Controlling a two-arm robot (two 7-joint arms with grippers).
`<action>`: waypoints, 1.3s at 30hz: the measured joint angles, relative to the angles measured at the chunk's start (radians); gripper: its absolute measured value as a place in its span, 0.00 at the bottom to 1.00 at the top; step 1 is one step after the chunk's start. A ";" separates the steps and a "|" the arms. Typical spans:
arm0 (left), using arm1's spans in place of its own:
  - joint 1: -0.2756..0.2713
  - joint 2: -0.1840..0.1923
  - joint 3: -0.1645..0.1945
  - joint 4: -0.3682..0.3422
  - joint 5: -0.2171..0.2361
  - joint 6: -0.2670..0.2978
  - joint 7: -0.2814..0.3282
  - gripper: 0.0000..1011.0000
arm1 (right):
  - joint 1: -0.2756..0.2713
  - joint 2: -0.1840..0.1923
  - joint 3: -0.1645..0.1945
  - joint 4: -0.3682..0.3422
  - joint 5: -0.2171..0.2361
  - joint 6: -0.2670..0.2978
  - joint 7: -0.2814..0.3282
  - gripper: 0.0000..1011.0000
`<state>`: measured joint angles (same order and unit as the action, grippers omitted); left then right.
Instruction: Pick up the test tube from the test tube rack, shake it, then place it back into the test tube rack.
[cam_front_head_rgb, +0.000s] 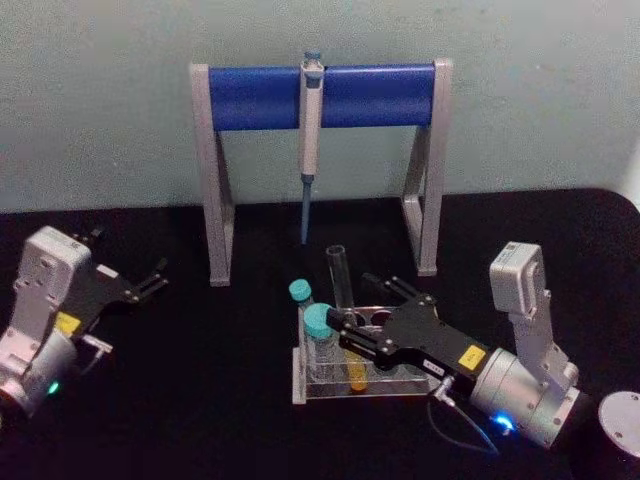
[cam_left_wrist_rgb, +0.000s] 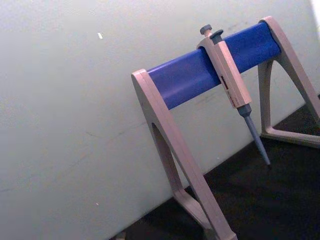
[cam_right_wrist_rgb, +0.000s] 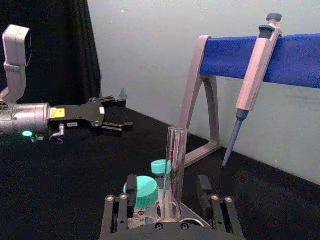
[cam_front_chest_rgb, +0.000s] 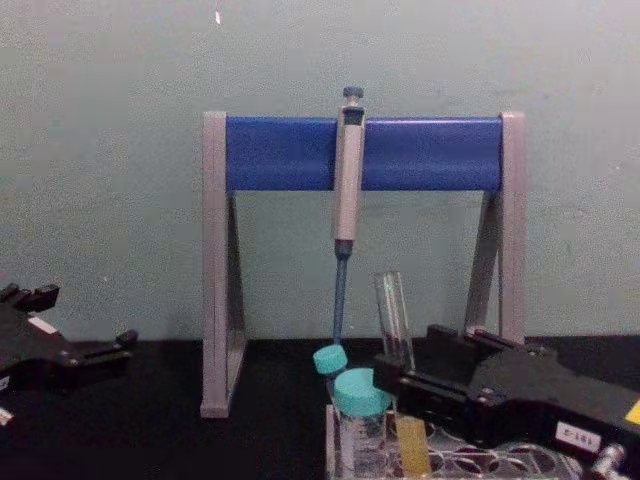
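Right gripper (cam_front_head_rgb: 352, 299) reaches in low over the test tube rack (cam_front_head_rgb: 320, 393), its fingers spread either side of the test tube (cam_front_head_rgb: 342, 285) with a gap on each side. That tube stands in the rack, yellow liquid in its bottom, teal-capped vials (cam_front_head_rgb: 318, 322) just beside it. Black table (cam_front_head_rgb: 220, 380) lies bare toward the left gripper (cam_front_head_rgb: 157, 278), fingers apart, well off.

Your head view looks forward and down over the black bench (cam_front_head_rgb: 220, 380) to the back wall (cam_front_head_rgb: 100, 100). Your chest view sits lower and nearer, facing the stand (cam_front_chest_rgb: 290, 152) level. The left wrist view looks up at that stand, tilted, from close by. The right wrist view peers over the right gripper (cam_right_wrist_rgb: 167, 187) across the bench. All four share the stand and pipette (cam_front_head_rgb: 311, 120).
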<state>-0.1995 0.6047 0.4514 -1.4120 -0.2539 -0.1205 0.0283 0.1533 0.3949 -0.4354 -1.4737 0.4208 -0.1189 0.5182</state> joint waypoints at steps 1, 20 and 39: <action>0.000 0.000 0.000 0.000 0.000 0.000 0.000 0.99 | 0.000 0.000 0.000 0.000 0.000 0.000 0.000 0.76; 0.000 0.000 0.000 0.000 0.000 0.000 0.000 0.99 | 0.009 0.002 0.003 -0.010 0.010 -0.013 0.019 0.99; 0.000 0.000 0.000 0.000 0.000 0.000 0.000 0.99 | -0.063 -0.077 0.177 -0.106 -0.186 -0.036 -0.377 0.99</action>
<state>-0.1995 0.6047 0.4514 -1.4120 -0.2539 -0.1206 0.0283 0.0906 0.3180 -0.2583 -1.5802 0.2347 -0.1550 0.1411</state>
